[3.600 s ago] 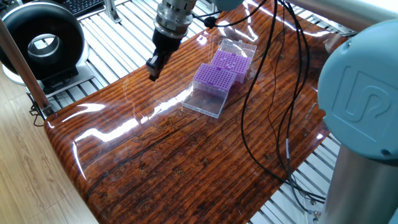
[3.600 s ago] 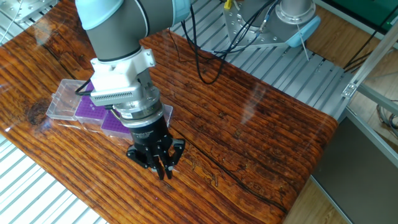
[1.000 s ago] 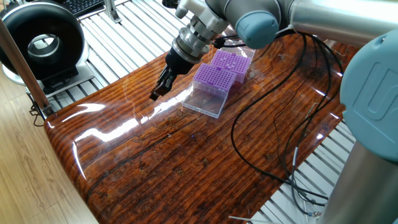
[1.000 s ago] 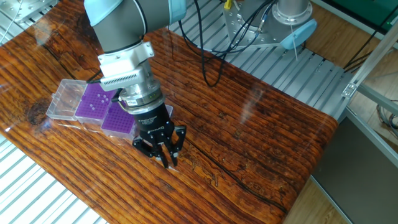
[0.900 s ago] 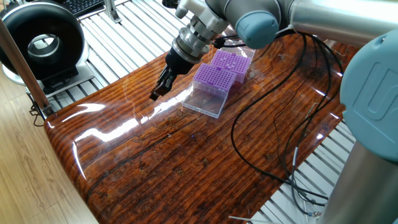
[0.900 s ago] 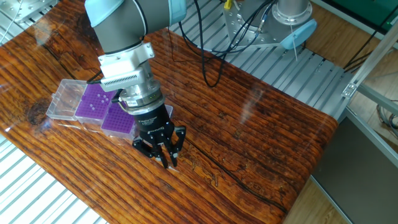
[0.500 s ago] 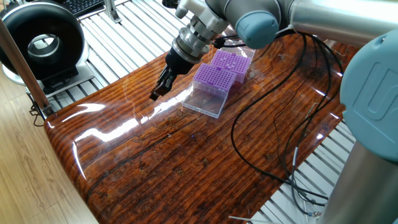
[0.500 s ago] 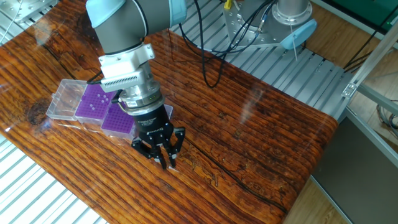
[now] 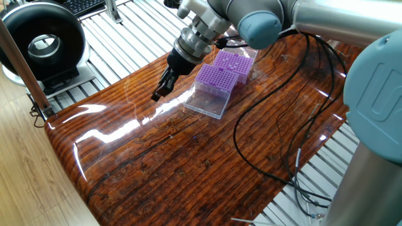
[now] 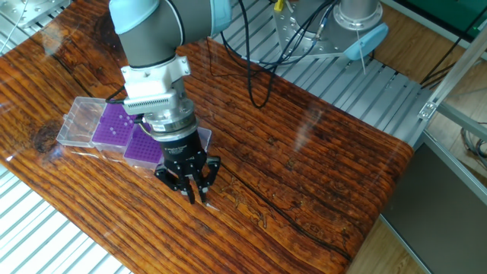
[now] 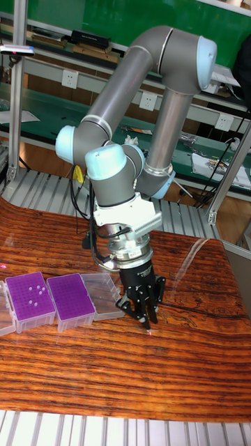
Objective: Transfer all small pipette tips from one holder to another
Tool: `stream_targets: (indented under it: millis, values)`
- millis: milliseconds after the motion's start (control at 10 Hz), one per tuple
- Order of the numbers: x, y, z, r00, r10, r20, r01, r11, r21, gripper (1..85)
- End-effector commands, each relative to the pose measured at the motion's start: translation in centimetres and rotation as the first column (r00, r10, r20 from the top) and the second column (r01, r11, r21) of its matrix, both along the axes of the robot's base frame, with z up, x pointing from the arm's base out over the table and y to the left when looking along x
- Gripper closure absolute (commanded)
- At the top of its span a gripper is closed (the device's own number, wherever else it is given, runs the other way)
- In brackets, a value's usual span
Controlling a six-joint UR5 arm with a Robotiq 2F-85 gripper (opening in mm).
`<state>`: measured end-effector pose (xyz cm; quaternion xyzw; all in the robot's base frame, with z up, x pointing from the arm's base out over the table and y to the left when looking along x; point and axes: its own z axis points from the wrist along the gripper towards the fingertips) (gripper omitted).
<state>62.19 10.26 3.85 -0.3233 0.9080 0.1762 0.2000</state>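
Two purple holders sit side by side in clear lidded boxes: the near holder (image 9: 217,78) (image 10: 143,144) (image 11: 71,296) and the far holder (image 9: 234,61) (image 10: 112,125) (image 11: 29,296). Small white pipette tips (image 11: 36,291) show as dots in the far holder only. My gripper (image 9: 156,95) (image 10: 192,196) (image 11: 148,322) points down at the bare wooden table, just beside the near holder's flat clear lid (image 11: 104,286). Its fingers are partly open, and I see nothing between them.
A black ring-shaped device (image 9: 43,43) stands on the slatted metal bench beyond the table's left edge. Black cables (image 9: 251,125) trail across the table behind the arm. A metal bracket (image 10: 335,38) sits on the far bench.
Over the last half second the gripper tip slid slightly toward the near holder and the wrist stood more upright. Since 3.6 s ago the arm has re-posed and come lower. The holders have not moved.
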Motion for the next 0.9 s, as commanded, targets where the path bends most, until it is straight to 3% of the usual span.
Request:
stream_targets:
  millis: [0, 200, 800]
  values:
    - [-0.34, -1.95, -0.79, 0.999, -0.035, -0.032, 0.033, 0.997, -0.068, 58.0]
    - [-0.65, -1.74, -0.77, 0.998, -0.042, -0.049, 0.039, 0.998, -0.058, 57.0]
    - [-0.80, -2.41, -1.09, 0.997, -0.047, -0.056, 0.042, 0.995, -0.086, 56.7]
